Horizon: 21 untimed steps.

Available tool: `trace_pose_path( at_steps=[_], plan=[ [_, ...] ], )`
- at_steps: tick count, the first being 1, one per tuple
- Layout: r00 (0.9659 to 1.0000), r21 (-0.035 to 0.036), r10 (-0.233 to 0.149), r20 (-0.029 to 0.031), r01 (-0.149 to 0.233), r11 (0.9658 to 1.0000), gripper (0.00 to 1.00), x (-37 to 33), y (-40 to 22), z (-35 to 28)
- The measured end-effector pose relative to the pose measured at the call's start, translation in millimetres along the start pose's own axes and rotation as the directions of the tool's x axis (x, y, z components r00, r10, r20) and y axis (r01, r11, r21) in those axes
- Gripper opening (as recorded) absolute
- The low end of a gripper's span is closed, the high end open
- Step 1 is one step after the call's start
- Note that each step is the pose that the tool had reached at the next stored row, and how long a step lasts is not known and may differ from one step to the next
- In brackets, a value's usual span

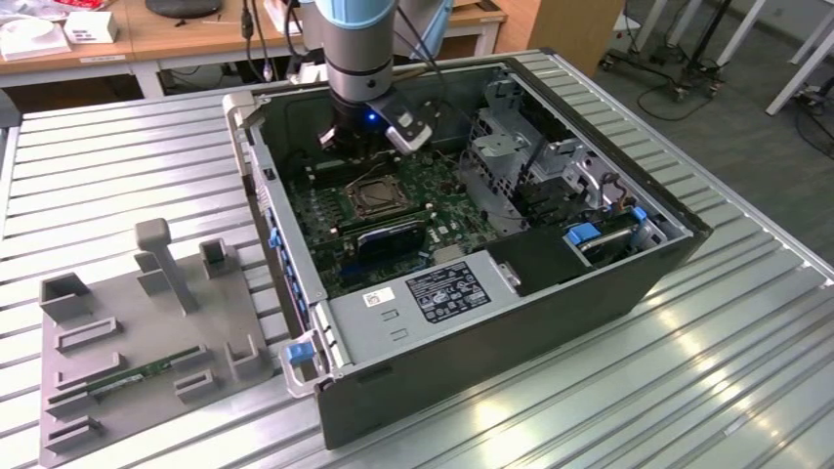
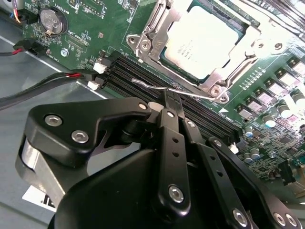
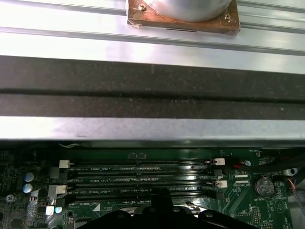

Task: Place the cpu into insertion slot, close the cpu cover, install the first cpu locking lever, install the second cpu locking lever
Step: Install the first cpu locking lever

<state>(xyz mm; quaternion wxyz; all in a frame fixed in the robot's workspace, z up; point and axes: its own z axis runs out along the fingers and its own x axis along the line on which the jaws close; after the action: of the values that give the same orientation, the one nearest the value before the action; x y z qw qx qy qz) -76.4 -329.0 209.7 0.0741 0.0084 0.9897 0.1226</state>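
The cpu [image 2: 200,40], a silvery square chip, lies flat in the insertion slot [image 1: 369,198] on the green motherboard. The cpu cover [image 2: 145,36], a metal frame with a cut-out centre, lies down over the chip's edges. A thin wire locking lever [image 2: 147,86] runs along the cover's edge beside the memory slots. My gripper [image 2: 172,95] is shut, and its black fingertips rest against this lever. The wire is not pinched between them. In the exterior view the gripper [image 1: 352,151] reaches down into the open computer case just behind the socket.
Long black memory slots [image 2: 133,76] lie under the fingers. Red and black cables [image 2: 47,81] and a coin battery [image 2: 51,21] sit nearby. The case wall [image 3: 152,90] and a drive cage [image 1: 521,156] hem in the board. A grey fixture tray [image 1: 144,332] stands on the exterior view's left.
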Motion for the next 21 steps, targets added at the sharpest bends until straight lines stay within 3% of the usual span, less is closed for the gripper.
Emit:
trace_pose_path(
  at_steps=[10, 21],
  plan=[
    [1.0000, 0.0000, 0.000, 0.0000, 0.000, 1.0000, 0.11, -4.5, -0.7, 3.5],
    [1.0000, 0.0000, 0.000, 0.0000, 0.000, 1.0000, 0.11, -4.3, -2.4, 10.5]
  ],
)
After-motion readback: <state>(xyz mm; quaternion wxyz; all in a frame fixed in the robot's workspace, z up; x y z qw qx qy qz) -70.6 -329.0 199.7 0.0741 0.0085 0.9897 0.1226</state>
